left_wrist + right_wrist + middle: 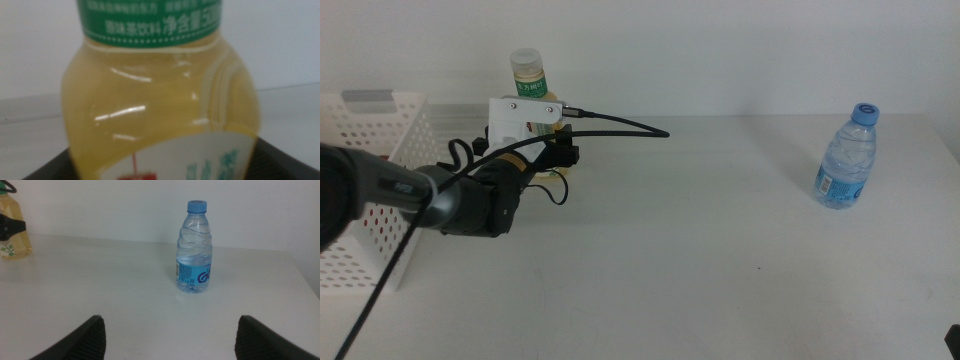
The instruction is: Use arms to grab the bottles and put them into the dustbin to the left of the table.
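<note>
The yellow juice bottle point(530, 78) with a white cap and green label stands at the back left of the table point(700, 250). My left gripper point(556, 160) is shut on its lower body, and the bottle point(160, 110) fills the left wrist view between the two dark jaws. A small clear water bottle point(847, 158) with a blue cap stands upright at the right, apart from both arms. My right gripper point(171, 322) is open and empty near the table's front right corner, facing the water bottle point(194, 250). The white perforated dustbin point(375, 130) sits at the left edge.
A thick black cable point(620, 122) arcs from the left arm's white housing point(523, 112) over the table. The left arm's dark forearm point(380, 190) passes in front of the dustbin. Bare tabletop lies between the two bottles.
</note>
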